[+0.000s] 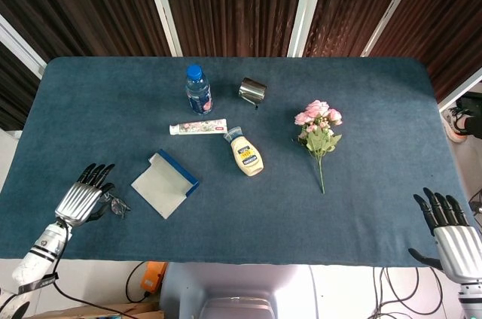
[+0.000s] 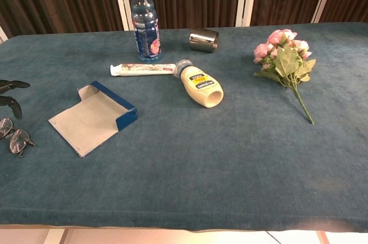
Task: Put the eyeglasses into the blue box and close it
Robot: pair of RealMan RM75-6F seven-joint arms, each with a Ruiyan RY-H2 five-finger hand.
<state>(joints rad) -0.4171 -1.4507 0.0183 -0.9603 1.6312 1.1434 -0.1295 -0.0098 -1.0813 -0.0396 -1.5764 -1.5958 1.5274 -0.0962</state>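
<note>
The eyeglasses (image 1: 114, 205) (image 2: 14, 137) lie flat on the blue cloth near the table's front left edge. To their right lies the blue box (image 1: 166, 183) (image 2: 93, 116), open, with its pale lid flap spread on the cloth. My left hand (image 1: 84, 192) hovers over the left part of the eyeglasses, fingers spread and holding nothing; only its dark fingertips (image 2: 8, 94) show at the left border of the chest view. My right hand (image 1: 452, 229) is open off the table's front right corner.
A water bottle (image 1: 198, 89), a metal cup (image 1: 252, 91), a toothpaste tube (image 1: 198, 127) and a yellow squeeze bottle (image 1: 245, 153) sit behind the box. A pink flower bunch (image 1: 319, 132) lies right of centre.
</note>
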